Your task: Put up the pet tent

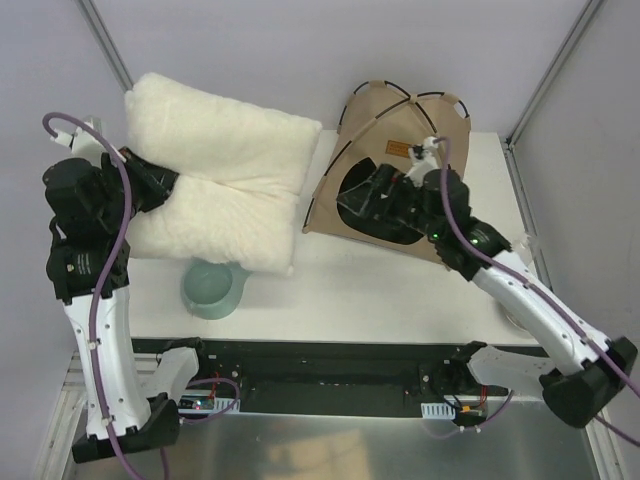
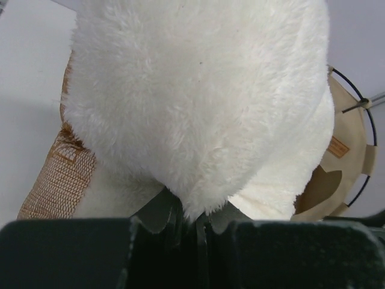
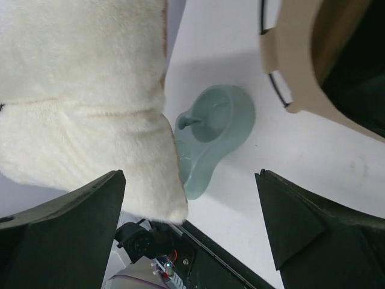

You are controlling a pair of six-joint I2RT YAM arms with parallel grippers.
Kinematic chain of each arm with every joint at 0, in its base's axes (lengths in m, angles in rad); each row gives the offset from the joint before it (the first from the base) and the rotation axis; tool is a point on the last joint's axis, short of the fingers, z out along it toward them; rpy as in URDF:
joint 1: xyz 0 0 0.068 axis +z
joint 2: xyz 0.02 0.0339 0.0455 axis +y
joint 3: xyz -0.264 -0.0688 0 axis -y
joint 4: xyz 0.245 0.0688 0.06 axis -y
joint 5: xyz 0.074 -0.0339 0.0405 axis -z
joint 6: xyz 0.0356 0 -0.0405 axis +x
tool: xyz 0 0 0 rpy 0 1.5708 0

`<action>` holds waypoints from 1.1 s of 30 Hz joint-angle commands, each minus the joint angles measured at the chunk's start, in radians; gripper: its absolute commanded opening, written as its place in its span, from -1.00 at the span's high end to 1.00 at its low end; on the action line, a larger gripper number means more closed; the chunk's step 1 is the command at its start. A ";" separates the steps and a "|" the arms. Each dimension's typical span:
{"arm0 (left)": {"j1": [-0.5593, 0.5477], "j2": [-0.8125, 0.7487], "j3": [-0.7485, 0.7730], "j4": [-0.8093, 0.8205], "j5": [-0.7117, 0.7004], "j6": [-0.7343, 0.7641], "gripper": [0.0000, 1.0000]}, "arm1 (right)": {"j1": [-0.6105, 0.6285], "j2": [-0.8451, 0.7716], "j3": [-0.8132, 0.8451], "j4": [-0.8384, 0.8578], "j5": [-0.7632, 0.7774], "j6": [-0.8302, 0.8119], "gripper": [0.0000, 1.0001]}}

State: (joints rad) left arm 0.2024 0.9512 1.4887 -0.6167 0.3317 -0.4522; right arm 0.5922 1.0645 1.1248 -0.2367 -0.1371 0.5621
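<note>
White fluffy cushion (image 1: 225,170) | just beside pet tent (image 1: 385,125) | overlapping green bowl (image 1: 210,292)

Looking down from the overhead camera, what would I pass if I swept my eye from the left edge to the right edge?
Left arm → white fluffy cushion → pet tent → right arm's base.
</note>
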 commanded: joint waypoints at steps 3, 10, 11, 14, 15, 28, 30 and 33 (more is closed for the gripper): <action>-0.006 -0.092 -0.015 -0.069 0.099 -0.137 1.00 | 0.159 0.219 0.069 0.384 0.044 -0.001 -0.98; -0.008 -0.127 -0.033 -0.095 0.181 -0.186 1.00 | 0.256 0.399 0.200 0.501 -0.067 0.001 -0.98; -0.009 -0.127 -0.044 -0.095 0.188 -0.190 1.00 | 0.268 0.411 0.216 0.513 -0.087 0.001 -0.95; -0.021 -0.118 -0.061 -0.095 0.204 -0.180 1.00 | 0.293 0.430 0.257 0.519 -0.159 0.012 -0.48; -0.030 -0.108 -0.059 -0.095 0.216 -0.163 1.00 | 0.299 0.431 0.269 0.507 -0.170 0.015 -0.14; -0.271 0.006 -0.097 -0.075 0.440 0.023 1.00 | 0.394 0.220 0.159 0.240 -0.053 -0.087 1.00; -0.352 0.027 -0.110 -0.054 0.411 0.035 1.00 | 0.399 0.164 0.112 0.176 -0.010 -0.085 1.00; -0.503 0.052 -0.120 0.020 0.365 0.046 1.00 | 0.405 0.098 0.079 0.105 0.037 -0.091 1.00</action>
State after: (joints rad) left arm -0.1379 0.9821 1.3781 -0.7292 0.6281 -0.4404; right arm 0.9764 1.2659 1.2194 -0.1223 -0.1566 0.4881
